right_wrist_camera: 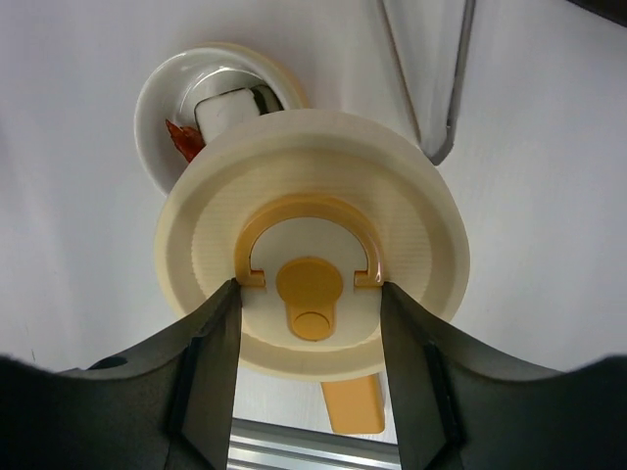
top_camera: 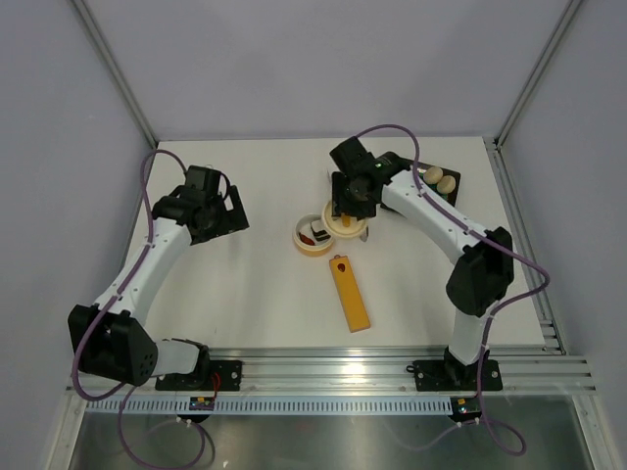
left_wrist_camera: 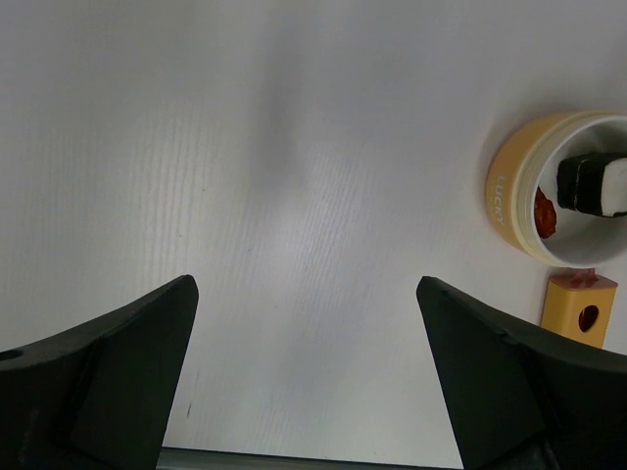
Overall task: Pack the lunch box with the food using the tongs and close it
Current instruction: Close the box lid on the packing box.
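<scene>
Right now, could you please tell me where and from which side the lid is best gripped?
I would grip the lid by the raised orange arch handle at its centre, coming from straight above. The disc is flat and wide, so its rim offers little; the arch is narrow with two outer flanks. The right end effector brackets it exactly that way.

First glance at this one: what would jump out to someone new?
The round cream-yellow plastic lid with an orange mark stands out first, held in the right hand close beside the small round cream-yellow bowl. The bowl already holds a white-and-dark block and a reddish bit. Next come the long orange-yellow bar lying mid-table and the left hand, wide open over the white table.
</scene>
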